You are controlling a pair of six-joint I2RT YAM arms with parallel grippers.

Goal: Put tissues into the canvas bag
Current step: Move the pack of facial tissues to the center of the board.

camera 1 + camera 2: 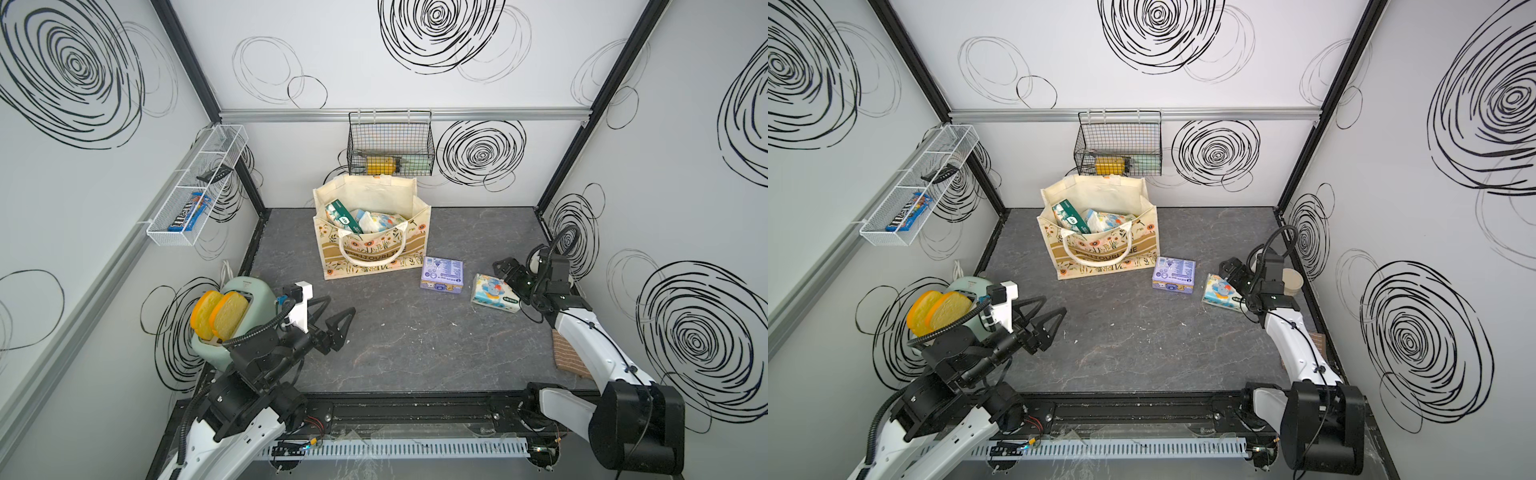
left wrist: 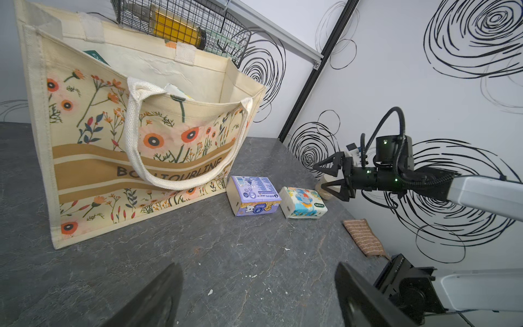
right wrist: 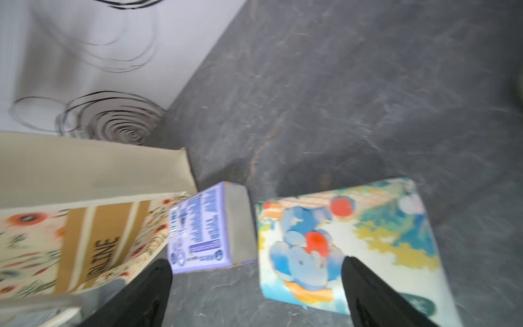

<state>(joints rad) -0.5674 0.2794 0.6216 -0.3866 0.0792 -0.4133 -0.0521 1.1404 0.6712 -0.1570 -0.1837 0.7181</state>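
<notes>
The canvas bag (image 1: 332, 253) (image 1: 1148, 245) (image 2: 85, 170) (image 3: 79, 226) stands open at the back middle of the table, with several tissues packs (image 1: 365, 219) inside. Two tissues packs lie on the table to its right: a purple one (image 1: 441, 275) (image 1: 1173, 276) (image 2: 253, 195) (image 3: 198, 235) and an elephant-print one (image 1: 494, 293) (image 1: 1222, 293) (image 2: 304, 202) (image 3: 348, 243). My right gripper (image 1: 509, 282) (image 1: 1233, 282) (image 2: 318, 177) (image 3: 254, 263) hovers open just over the elephant pack's right end, holding nothing. My left gripper (image 1: 340, 305) (image 1: 1054, 304) (image 2: 257, 266) is open and empty over bare table at front left.
A toaster with bread (image 1: 232, 316) sits behind my left arm. A black wire basket (image 1: 390, 143) hangs on the back wall above the bag, and a white wire shelf (image 1: 199, 183) on the left wall. A beige jar (image 1: 1292, 282) and a brown striped cloth (image 1: 571, 357) lie along the right wall.
</notes>
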